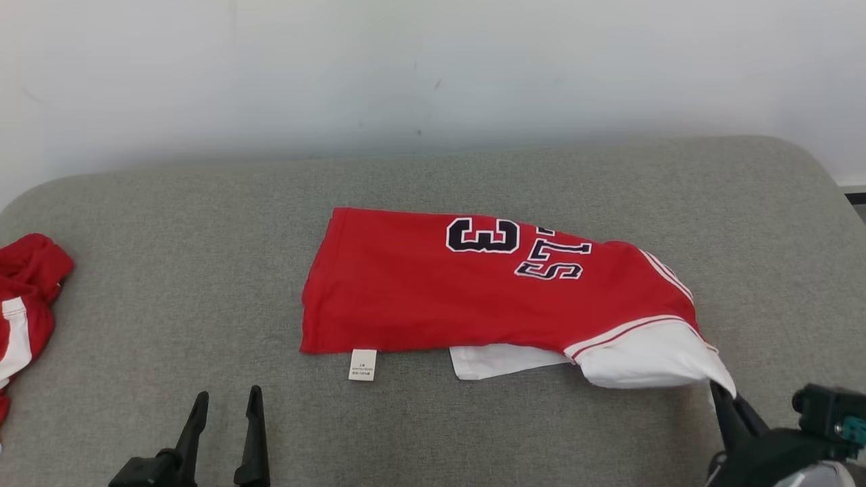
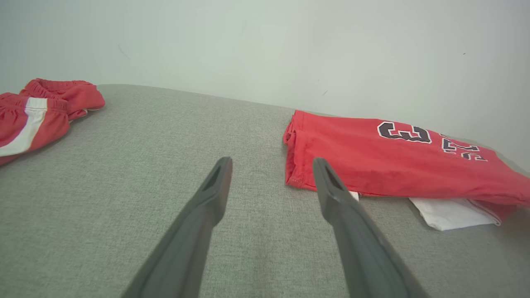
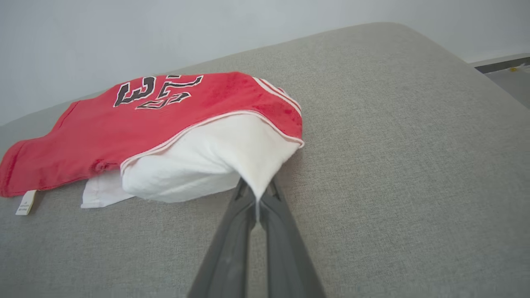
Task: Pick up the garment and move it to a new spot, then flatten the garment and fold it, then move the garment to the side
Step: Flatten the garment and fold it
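Garment (image 1: 473, 291), a red jersey with white sleeves, lies folded near the middle of the grey padded surface (image 1: 169, 270). Its white sleeve corner at 4 o'clock is pinched between the closed fingers of the right end effector (image 3: 257, 198). Left end effector (image 1: 228, 393) sits at 7 o'clock of it, fingers apart and holding nothing, and a second red garment (image 1: 27, 284) lies at 9 o'clock, well apart.

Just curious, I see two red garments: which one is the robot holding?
The numbered red jersey at the centre: the right end effector pinches its white corner. The crumpled red garment at far left lies untouched.
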You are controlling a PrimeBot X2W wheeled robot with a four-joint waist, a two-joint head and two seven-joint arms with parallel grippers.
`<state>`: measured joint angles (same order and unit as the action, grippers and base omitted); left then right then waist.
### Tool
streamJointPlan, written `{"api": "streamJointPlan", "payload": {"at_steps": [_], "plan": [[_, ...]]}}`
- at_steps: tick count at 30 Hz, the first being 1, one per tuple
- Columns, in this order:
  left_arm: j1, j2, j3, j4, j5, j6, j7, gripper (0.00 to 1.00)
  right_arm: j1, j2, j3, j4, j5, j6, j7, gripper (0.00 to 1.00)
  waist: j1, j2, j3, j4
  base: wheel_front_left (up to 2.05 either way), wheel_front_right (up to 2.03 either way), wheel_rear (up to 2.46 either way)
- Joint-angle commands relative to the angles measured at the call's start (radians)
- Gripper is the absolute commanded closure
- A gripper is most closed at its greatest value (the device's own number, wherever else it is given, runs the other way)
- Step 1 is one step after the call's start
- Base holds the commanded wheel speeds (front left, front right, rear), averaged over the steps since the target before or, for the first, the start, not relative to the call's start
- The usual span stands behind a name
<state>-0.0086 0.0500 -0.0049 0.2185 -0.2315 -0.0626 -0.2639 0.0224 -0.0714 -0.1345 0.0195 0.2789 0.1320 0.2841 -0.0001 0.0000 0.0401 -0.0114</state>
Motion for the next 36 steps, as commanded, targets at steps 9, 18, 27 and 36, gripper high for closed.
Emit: {"api": "streamJointPlan", "payload": {"at_steps": [9, 18, 27, 36], "plan": [[-0.027, 0.000, 0.001, 0.003, 0.005, -0.007, -0.001, 0.00, 0.067, 0.005, -0.061, 0.030, -0.109, -0.002, 0.147, 1.00, 0.0001, 0.0000, 0.023, 0.018, 0.00, 0.00, 0.00], [-0.020, 0.001, 0.003, 0.018, 0.012, -0.012, -0.001, 0.00, 0.006, 0.016, -0.121, 0.098, -0.241, -0.002, -0.037, 0.00, 0.0001, 0.0000, 0.003, 0.031, 0.00, 0.00, 0.00], [-0.025, 0.001, -0.004, 0.040, 0.028, -0.015, -0.001, 0.00, -0.006, 0.021, -0.085, 0.045, -0.289, -0.002, -0.225, 0.00, 0.0001, 0.0000, -0.016, 0.004, 0.00, 0.00, 0.00], [-0.049, 0.001, -0.007, 0.066, 0.027, -0.011, -0.001, 0.00, -0.023, 0.021, 0.086, 0.106, -0.267, -0.002, -0.445, 0.00, 0.0001, 0.0000, -0.008, -0.042, 0.00, 0.00, 0.00]]}}
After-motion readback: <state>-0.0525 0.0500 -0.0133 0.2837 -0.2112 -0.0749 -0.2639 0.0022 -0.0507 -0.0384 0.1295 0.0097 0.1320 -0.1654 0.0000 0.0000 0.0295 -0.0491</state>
